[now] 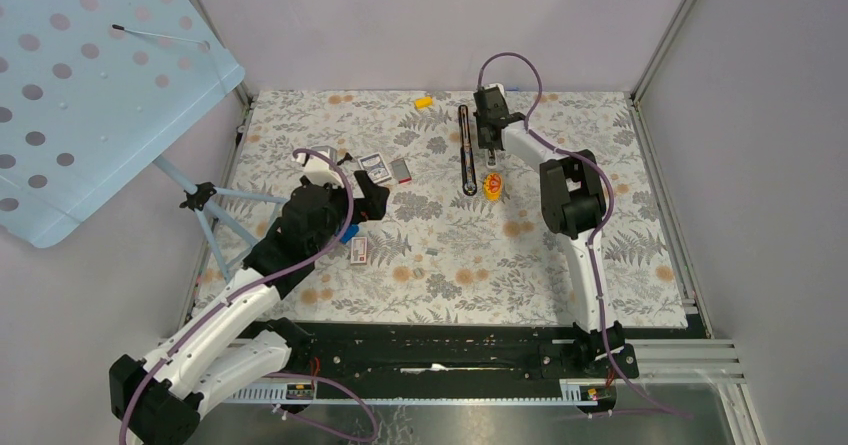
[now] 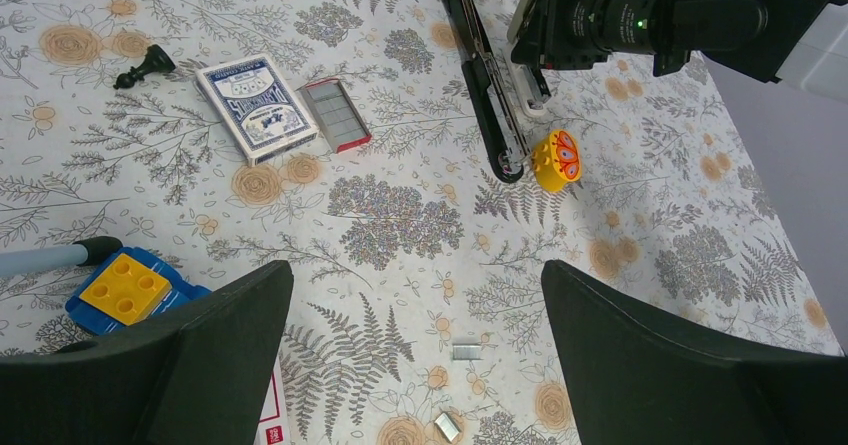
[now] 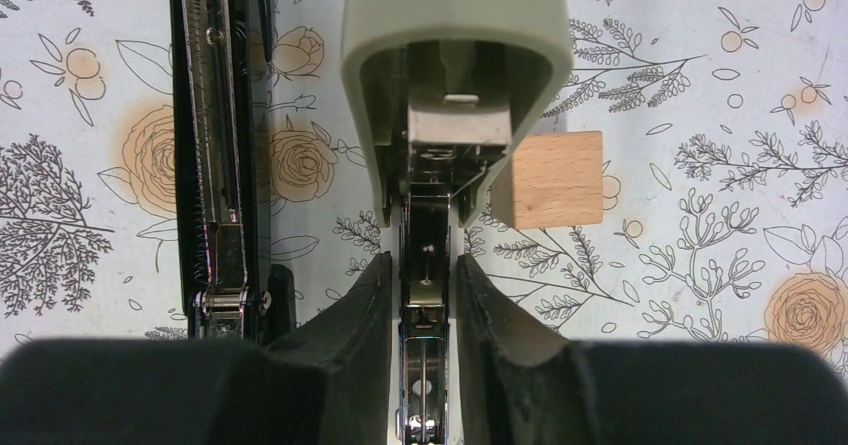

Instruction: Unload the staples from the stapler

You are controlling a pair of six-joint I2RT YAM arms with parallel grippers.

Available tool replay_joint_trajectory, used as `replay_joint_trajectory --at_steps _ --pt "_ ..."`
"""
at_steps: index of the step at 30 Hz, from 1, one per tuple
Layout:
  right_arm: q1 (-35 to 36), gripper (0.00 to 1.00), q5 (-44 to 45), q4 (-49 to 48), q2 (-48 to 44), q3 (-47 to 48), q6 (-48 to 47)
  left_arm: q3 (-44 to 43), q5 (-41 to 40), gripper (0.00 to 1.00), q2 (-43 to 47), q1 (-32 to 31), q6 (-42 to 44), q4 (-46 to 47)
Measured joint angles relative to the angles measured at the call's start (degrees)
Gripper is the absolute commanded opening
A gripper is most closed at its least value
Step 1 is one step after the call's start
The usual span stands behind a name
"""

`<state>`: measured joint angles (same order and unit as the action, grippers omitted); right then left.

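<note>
The long black stapler (image 1: 465, 150) lies open and lengthwise at the far middle of the mat. Its black body with spring rail shows in the right wrist view (image 3: 215, 135) and the left wrist view (image 2: 485, 85). Beside it lies a grey-olive capped head (image 3: 455, 65) with a narrow shiny metal rail (image 3: 430, 255). I cannot tell whether the head and the black body are joined. My right gripper (image 3: 424, 260) (image 1: 489, 143) is closed around that rail, one finger on each side. My left gripper (image 2: 415, 275) (image 1: 372, 205) is open and empty above the mat. Two small loose staple strips (image 2: 466, 350) lie between its fingers.
A yellow toy (image 2: 556, 160) sits at the stapler's near end and a wooden block (image 3: 555, 178) is beside the olive head. A card deck (image 2: 265, 108), a red staple tray (image 2: 337, 115), a black pawn (image 2: 145, 65), a blue-yellow brick (image 2: 125, 290) and a red-white box (image 1: 360, 250) lie on the left.
</note>
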<state>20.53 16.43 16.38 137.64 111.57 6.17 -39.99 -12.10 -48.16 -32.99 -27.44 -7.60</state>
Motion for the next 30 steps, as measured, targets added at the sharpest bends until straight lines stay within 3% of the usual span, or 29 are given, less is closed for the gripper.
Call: replay_joint_trajectory --at_steps 6,17,25,30 --pt "-0.1 0.49 -0.9 0.2 0.0 0.0 0.7 0.0 0.3 0.99 -0.5 0.0 0.0 0.0" --pt "-0.2 0.61 -2.6 1.1 -1.6 -0.5 2.4 0.0 0.5 0.99 -1.8 0.0 0.0 0.2" --pt "-0.6 0.72 -3.6 0.4 -15.5 -8.2 4.0 -4.5 -2.0 0.99 -7.7 0.1 -2.6 -5.2" --pt "-2.6 0.84 -5.7 -1.3 -26.3 -13.2 6.6 -9.2 -4.0 0.99 -12.3 0.6 -4.5 -9.6"
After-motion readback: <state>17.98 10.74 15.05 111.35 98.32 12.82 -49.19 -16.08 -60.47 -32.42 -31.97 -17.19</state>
